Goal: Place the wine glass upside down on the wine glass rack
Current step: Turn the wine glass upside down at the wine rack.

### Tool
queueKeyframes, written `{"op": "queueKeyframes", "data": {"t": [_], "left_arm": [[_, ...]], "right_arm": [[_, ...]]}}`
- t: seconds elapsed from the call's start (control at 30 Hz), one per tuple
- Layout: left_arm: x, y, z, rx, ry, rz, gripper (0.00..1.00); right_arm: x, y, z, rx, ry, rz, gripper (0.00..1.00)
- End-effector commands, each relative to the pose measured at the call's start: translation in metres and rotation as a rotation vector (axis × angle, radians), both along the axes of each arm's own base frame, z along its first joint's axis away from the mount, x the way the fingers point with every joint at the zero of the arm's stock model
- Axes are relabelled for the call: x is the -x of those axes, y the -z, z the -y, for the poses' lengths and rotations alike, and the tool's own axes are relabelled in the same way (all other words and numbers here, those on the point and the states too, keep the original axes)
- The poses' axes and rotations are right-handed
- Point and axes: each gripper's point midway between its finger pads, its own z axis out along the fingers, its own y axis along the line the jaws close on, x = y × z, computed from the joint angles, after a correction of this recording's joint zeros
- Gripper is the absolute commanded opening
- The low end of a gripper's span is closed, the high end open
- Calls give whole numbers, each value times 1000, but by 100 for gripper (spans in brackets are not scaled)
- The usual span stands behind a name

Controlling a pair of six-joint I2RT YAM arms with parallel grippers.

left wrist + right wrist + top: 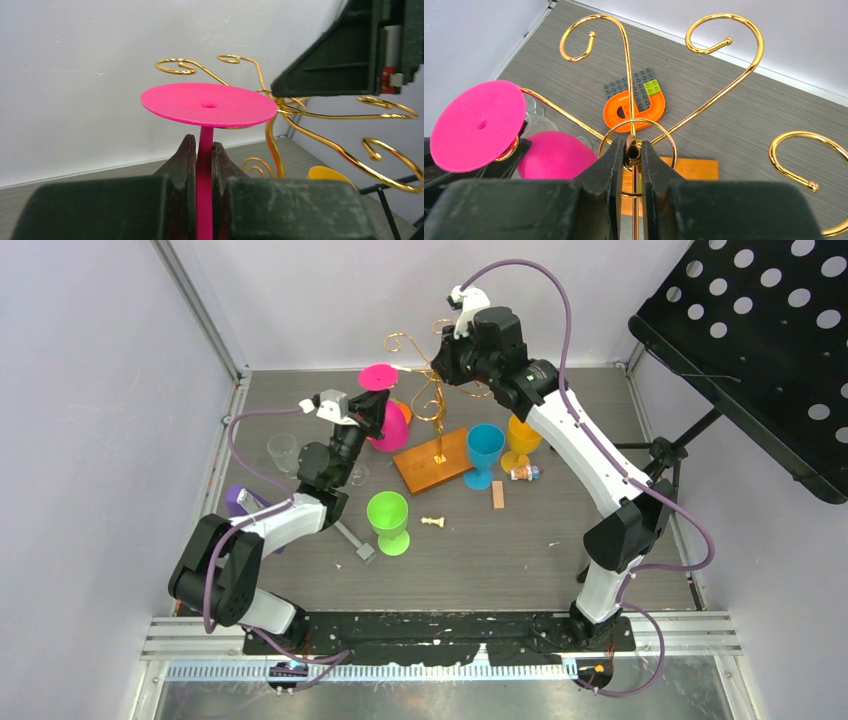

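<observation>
The pink wine glass point(393, 427) hangs upside down, its flat foot point(209, 105) on top. My left gripper point(204, 150) is shut on its stem, just under the foot. The wine glass rack point(432, 390) is gold wire on a wooden base point(433, 460). My right gripper point(634, 150) is shut on the top of the rack's central post, above the ring. In the right wrist view the pink foot point(478, 125) lies at the end of the rack's left arm, with a gold curl showing just below it. Whether the stem sits inside that curl I cannot tell.
Green point(388, 520), blue point(484, 452) and yellow point(522, 438) glasses stand around the rack's base. A clear glass point(283, 450) is at the left. A white chess piece point(432, 523), a small bottle point(524, 473) and a wooden block point(498, 496) lie nearby. A black perforated stand point(760, 350) overhangs the right.
</observation>
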Motion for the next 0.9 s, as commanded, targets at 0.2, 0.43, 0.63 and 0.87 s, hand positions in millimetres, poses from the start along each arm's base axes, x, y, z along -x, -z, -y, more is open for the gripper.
{"op": "queueKeyframes", "data": {"t": [0.2,0.43,0.63,0.87], "left_arm": [[38,-33,26,-52,205,170,0],[23,-22,34,-89,213,67,6],[16,-23,28,-101,170,29,34],[21,-24,20,-121,140,22,54]], "right_arm": [[5,46,31,91,83,-150,5],[7,44,31,91,78,-149,5],[7,43,30,86,74,-150,6],[6,44,29,86,72,-149,5]]}}
